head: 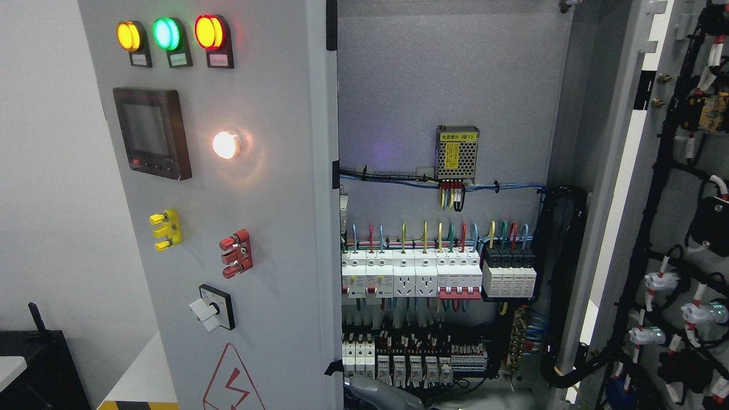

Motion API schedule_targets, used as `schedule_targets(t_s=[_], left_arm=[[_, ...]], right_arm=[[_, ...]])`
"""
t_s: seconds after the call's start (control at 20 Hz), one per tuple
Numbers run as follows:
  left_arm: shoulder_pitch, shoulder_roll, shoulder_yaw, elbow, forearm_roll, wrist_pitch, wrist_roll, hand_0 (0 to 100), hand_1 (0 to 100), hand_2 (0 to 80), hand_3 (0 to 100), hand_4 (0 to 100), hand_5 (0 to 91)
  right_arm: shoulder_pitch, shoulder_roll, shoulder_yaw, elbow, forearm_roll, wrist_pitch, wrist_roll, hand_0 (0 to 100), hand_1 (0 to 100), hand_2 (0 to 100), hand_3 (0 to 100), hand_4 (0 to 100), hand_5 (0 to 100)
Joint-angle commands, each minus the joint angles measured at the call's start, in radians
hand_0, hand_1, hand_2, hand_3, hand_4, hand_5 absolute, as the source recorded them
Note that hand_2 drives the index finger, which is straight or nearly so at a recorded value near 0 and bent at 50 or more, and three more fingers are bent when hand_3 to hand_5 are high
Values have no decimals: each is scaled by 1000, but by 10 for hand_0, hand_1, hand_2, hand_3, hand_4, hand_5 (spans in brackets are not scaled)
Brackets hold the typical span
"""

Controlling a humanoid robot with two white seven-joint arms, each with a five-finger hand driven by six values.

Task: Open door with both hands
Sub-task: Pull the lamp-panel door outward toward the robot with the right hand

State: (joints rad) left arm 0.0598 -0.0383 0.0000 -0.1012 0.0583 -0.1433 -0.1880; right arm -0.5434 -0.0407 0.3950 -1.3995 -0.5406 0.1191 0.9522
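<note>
The left door [228, 228] stands swung open on the left, carrying lamps [168, 34] at top, a display [151, 134] below them and a rotary switch [213, 307] lower down. Behind it — the cabinet interior [444, 85], with breakers [410, 273] in a row. The right door [672, 228] stands open at far right — wiring on its inner face.

The left door [250, 228] is standing ajar, its front showing yellow, green and red lamps [169, 34] glowing above a dark display [151, 134]; the right door [672, 228] is hanging wide open, its wiring facing inward; between them, the cabinet interior [444, 85] is showing rows of breakers [438, 273]; a grey curved part, perhaps an arm, is showing at the bottom edge.
</note>
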Motion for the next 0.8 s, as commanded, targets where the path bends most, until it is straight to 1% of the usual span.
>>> schedule_targets(t_s=[0.0, 0.25, 0.75], left_arm=[[0, 0, -15, 0, 0, 1, 1, 0, 0, 0, 0, 0, 0], [0, 0, -17, 0, 0, 1, 1, 0, 0, 0, 0, 0, 0], [0, 0, -15, 0, 0, 1, 1, 0, 0, 0, 0, 0, 0]], right_arm=[[16, -33, 61, -64, -28, 1, 0, 383, 0, 0, 0, 0, 0], [20, -34, 79, -87, -28, 2, 0, 382, 0, 0, 0, 0, 0], [28, -33, 137, -125, -28, -1, -6, 383, 0, 0, 0, 0, 0]])
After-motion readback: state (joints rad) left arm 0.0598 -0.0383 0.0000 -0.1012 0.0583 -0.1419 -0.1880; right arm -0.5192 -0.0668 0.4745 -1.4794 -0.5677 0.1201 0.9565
